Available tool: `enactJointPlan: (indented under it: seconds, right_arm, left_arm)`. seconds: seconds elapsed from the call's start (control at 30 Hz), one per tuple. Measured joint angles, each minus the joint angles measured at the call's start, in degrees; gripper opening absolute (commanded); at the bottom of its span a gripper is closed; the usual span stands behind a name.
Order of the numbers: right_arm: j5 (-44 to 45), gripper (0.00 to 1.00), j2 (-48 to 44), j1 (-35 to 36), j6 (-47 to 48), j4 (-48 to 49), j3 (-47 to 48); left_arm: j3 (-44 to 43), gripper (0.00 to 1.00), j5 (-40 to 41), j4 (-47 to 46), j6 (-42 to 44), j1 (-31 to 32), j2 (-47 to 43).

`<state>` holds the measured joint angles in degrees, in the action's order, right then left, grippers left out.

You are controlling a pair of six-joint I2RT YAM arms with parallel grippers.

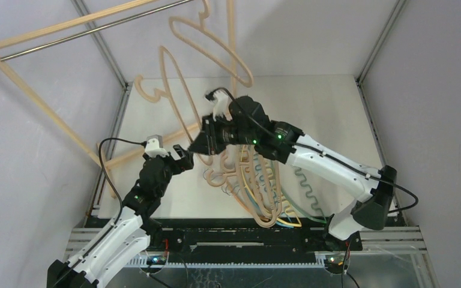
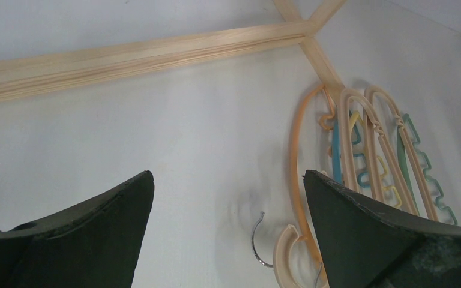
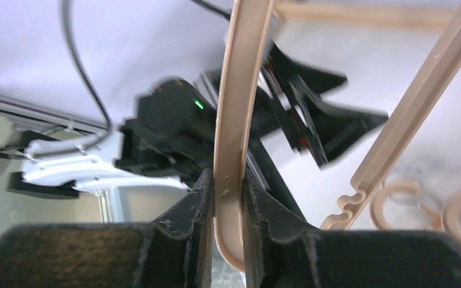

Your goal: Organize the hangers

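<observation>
My right gripper (image 1: 203, 141) is shut on the end of a curved light-wood hanger (image 1: 177, 90) and holds it above the table, slanting up toward the rack. In the right wrist view the fingers (image 3: 228, 192) clamp that hanger's bar (image 3: 233, 108). Another light-wood hanger (image 1: 213, 45) hangs high near the rail. A pile of hangers (image 1: 264, 192), light-wood, orange, teal and yellow, lies on the table under the right arm. My left gripper (image 1: 185, 157) is open and empty, left of the pile. In the left wrist view its open fingers (image 2: 228, 228) frame a metal hook (image 2: 257, 240) and the pile (image 2: 366, 144).
The light-wood rack frame (image 1: 42, 114) with its metal rail (image 1: 96, 27) stands at the back left. Its base bar (image 2: 144, 57) lies across the table ahead of the left gripper. Metal enclosure posts (image 1: 375, 48) stand at the back corners.
</observation>
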<state>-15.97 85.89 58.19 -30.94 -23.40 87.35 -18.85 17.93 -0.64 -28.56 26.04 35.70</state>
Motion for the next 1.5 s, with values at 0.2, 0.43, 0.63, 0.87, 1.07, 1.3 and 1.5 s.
enactJointPlan:
  seconds: [0.2,0.43,0.63,0.87,1.07,1.3,1.5]
  right_arm:
    - [-4.35,0.06,7.98,-0.83,2.84,2.91,15.91]
    - [-7.65,0.07,16.70,-3.15,3.61,4.26,27.78]
    - [-9.97,0.07,24.48,-5.86,3.10,4.74,33.22]
    - [-11.78,0.07,29.35,-7.56,1.46,4.98,37.97]
    - [-12.90,0.07,29.42,-7.91,0.61,7.02,38.62]
    - [-13.09,0.07,30.12,-8.55,-0.39,7.98,40.26]
    - [-12.94,0.07,33.09,-9.94,-1.66,8.83,43.78]
  left_arm:
    - [0.00,0.99,0.22,0.39,0.04,-0.02,0.02]
    - [0.00,0.99,0.48,0.57,0.09,-0.02,0.02]
    - [0.00,1.00,1.20,1.01,0.13,0.00,-0.42]
    - [0.00,0.99,1.42,1.27,0.52,0.00,-0.61]
    - [0.00,1.00,1.55,1.27,0.55,-0.02,-0.61]
    - [0.00,0.99,1.64,1.27,0.55,-0.02,-0.61]
    - [0.00,0.99,1.81,1.31,0.55,-0.02,-1.29]
